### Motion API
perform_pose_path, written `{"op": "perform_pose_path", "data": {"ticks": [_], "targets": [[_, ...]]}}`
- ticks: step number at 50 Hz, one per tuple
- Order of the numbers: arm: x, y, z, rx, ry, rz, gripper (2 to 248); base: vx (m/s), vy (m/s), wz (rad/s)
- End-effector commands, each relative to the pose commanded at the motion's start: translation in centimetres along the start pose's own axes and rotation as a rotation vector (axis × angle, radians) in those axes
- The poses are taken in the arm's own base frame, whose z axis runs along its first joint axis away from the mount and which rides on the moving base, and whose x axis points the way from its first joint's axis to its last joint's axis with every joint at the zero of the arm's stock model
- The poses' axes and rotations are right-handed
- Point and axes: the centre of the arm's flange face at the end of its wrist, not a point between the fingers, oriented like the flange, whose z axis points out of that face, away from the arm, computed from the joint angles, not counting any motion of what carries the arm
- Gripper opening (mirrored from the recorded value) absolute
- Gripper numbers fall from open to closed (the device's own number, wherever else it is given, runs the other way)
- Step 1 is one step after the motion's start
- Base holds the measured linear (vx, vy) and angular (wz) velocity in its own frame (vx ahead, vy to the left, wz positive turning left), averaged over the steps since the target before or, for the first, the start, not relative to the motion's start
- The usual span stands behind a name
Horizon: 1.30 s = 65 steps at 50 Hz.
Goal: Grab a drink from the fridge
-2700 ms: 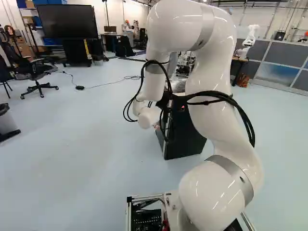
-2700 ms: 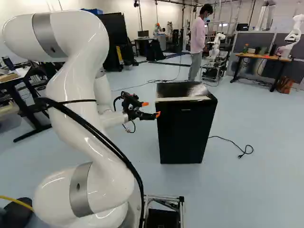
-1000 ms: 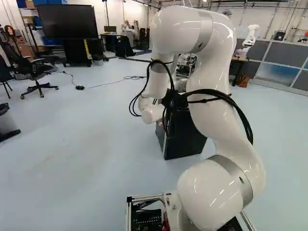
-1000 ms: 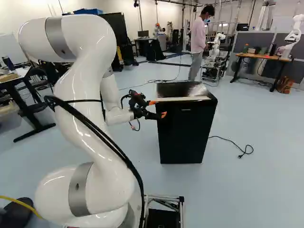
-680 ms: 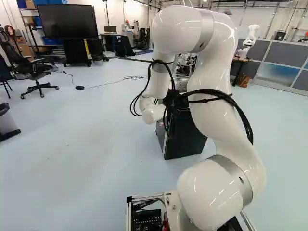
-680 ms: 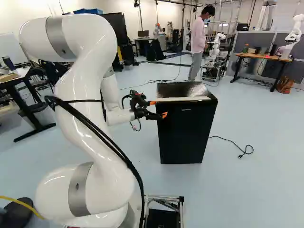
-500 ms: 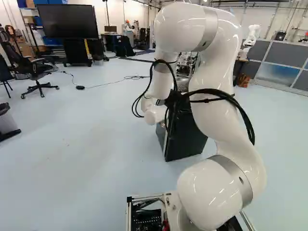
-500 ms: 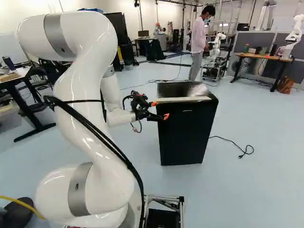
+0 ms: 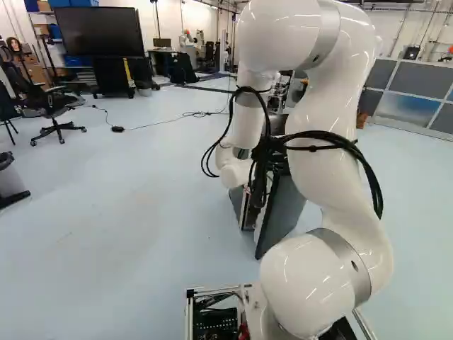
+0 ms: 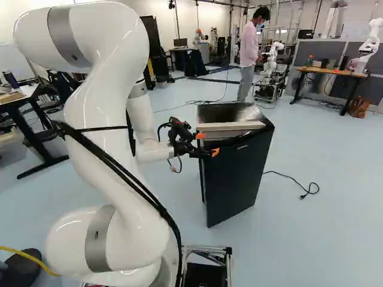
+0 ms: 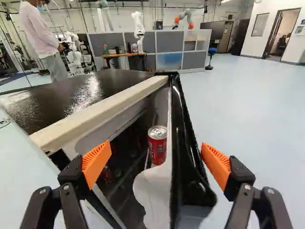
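Fridge door (image 10: 238, 179) ajar, red can (image 11: 157, 144) inside; our end effector (image 10: 207, 144), fingers apart. Opening step, we judge; next, swing door wider.

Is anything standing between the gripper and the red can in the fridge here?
Yes, partly. The fridge door is only partly open, its edge between the open fingers, and its pale inner wall seems to hide the base of the red can. The can's top shows uncovered through the gap.
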Motion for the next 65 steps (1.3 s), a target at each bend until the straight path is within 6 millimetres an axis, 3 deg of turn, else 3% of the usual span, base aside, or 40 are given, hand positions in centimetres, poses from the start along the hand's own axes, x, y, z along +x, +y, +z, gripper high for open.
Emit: {"op": "perform_pose_path", "data": {"ticks": [42,65], "targets": [[0.7,7.6,-0.1,-0.103,-0.023,-0.035,247,0.000,0.000,0.000],[0.8,11.6,-1.6,-0.135,-0.039,-0.063,247,0.000,0.000,0.000]]}}
